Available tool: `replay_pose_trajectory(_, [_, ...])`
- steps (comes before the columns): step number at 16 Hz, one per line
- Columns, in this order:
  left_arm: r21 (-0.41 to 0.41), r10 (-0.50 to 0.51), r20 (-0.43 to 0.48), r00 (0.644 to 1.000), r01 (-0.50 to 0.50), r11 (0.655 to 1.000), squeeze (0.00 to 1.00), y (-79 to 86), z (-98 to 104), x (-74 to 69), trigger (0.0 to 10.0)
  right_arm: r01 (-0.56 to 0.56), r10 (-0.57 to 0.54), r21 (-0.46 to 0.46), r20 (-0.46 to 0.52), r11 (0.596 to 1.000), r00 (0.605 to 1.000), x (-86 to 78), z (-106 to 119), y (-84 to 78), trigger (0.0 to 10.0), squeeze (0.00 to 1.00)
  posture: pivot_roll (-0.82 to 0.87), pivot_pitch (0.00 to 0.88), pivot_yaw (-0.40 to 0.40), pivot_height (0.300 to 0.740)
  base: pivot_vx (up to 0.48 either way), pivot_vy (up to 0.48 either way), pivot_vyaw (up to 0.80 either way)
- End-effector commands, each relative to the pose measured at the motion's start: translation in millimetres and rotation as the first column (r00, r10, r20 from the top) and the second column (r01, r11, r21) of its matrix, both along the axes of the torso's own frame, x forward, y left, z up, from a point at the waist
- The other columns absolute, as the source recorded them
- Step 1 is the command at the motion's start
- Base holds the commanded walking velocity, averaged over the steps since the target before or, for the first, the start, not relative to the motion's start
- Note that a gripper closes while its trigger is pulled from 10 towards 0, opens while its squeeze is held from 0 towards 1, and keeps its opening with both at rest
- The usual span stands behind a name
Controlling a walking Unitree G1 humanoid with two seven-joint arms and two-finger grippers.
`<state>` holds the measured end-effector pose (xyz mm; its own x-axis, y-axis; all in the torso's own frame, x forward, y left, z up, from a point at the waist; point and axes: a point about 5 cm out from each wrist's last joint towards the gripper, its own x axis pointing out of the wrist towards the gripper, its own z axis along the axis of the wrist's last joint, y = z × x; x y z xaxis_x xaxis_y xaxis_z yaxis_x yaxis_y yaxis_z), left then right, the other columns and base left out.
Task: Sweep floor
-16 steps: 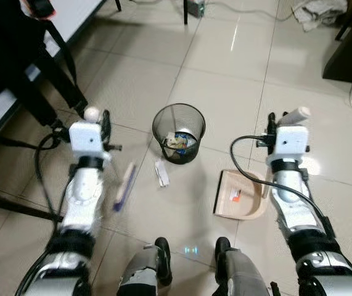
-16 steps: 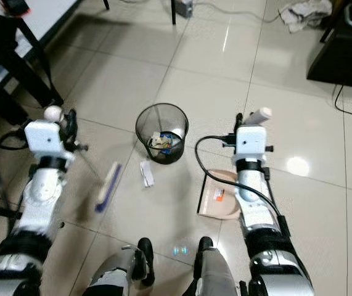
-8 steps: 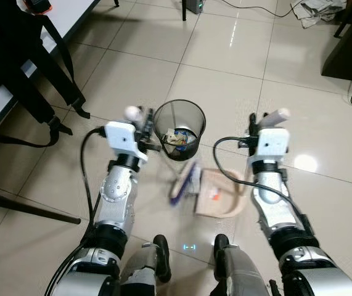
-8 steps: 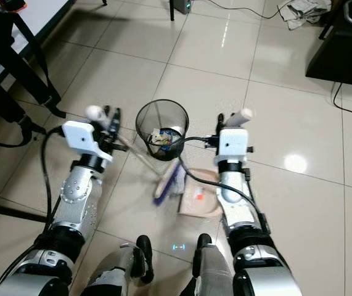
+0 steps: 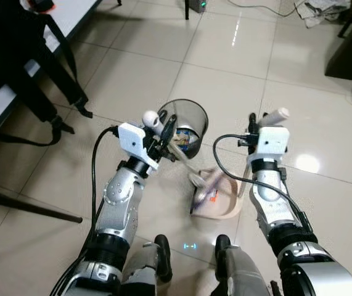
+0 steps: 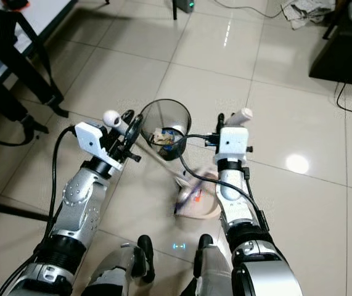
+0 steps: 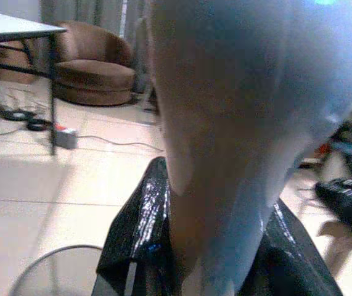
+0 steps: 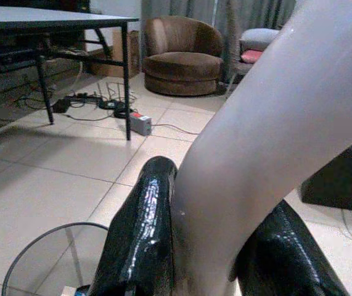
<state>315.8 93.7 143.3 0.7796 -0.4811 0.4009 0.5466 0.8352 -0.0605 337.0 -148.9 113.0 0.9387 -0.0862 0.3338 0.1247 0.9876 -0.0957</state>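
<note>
My left gripper (image 5: 166,128) is shut on the broom handle (image 7: 225,123), whose white knob (image 5: 150,117) sticks up beside the black mesh bin (image 5: 187,115). The thin stick runs down to the right to the brush head (image 5: 203,185), which rests in the mouth of the beige dustpan (image 5: 220,206). A small orange bit lies in the pan beside the bristles. My right gripper (image 5: 260,121) is shut on the pale dustpan handle (image 8: 268,123), held upright just right of the bin. Black fingers (image 8: 140,234) flank that handle. The bin holds paper waste.
A black-framed table (image 5: 52,43) with a dark bag hanging from it stands at the left. A dark cabinet (image 5: 351,49) and a cable are at the far right. A cloth (image 5: 323,7) lies far back. My feet (image 5: 160,253) are just below the dustpan.
My left arm swung the brush rightward across the tile, from left of the bin into the dustpan. The white paper scrap has left the bare floor. The dustpan shifted slightly left.
</note>
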Motion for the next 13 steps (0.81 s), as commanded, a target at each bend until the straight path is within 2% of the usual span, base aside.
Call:
replay_pose_trajectory(1, [-0.02, -0.041, -0.016, 0.999, 0.041, 0.999, 0.0, -0.2, 1.2, -3.7, 10.0, 0.032, -0.03, 0.026, -0.087, 0.999, 0.996, -7.5, -20.3, -4.0, 10.0, 0.0, 0.1, 0.289, 0.116, 0.74, 0.0, 0.0, 0.0])
replay_pose_trajectory(3, [-0.05, -0.111, 0.017, 0.994, 0.111, 0.993, 0.0, 4.2, 22.7, -6.5, 10.0, 0.063, -0.06, 0.025, -0.093, 0.998, 0.994, -10.1, -23.0, -14.8, 10.0, 0.0, 0.1, 0.276, 0.12, 0.74, 0.0, 0.0, 0.0])
replay_pose_trajectory(6, [-0.122, -0.104, 0.068, 0.992, 0.112, 0.986, 0.0, 18.1, 63.5, -0.9, 10.0, 0.076, -0.074, 0.017, -0.103, 0.997, 0.992, -13.4, -26.8, -22.5, 10.0, 0.0, 0.11, 0.255, 0.119, 0.74, 0.0, 0.0, 0.0])
replay_pose_trajectory(7, [-0.122, -0.106, 0.077, 0.991, 0.115, 0.986, 0.0, 19.6, 67.9, -0.2, 10.0, 0.076, -0.074, 0.014, -0.106, 0.997, 0.992, -13.8, -27.5, -23.0, 10.0, 0.0, 0.1, 0.253, 0.118, 0.74, 0.0, 0.0, 0.0])
replay_pose_trajectory(9, [-0.036, -0.136, 0.113, 0.984, 0.141, 0.989, 0.0, 28.2, 81.3, -1.2, 10.0, 0.082, -0.08, 0.014, -0.114, 0.997, 0.99, -16.6, -30.6, -26.9, 10.0, 0.0, 0.1, 0.231, 0.117, 0.74, 0.0, 0.0, 0.0])
replay_pose_trajectory(11, [0.023, -0.146, 0.102, 0.984, 0.145, 0.989, 0.0, 37.2, 84.8, -4.0, 10.0, 0.095, -0.091, 0.024, -0.117, 0.995, 0.989, -19.9, -33.1, -31.4, 10.0, 0.0, 0.1, 0.211, 0.115, 0.74, 0.0, 0.0, 0.0])
replay_pose_trajectory(13, [0.119, -0.157, 0.07, 0.985, 0.148, 0.982, 0.0, 50.0, 83.2, -12.0, 10.0, 0.11, -0.104, 0.043, -0.116, 0.993, 0.988, -25.0, -35.8, -38.8, 10.0, 0.0, 0.1, 0.188, 0.107, 0.74, 0.0, 0.0, 0.0])
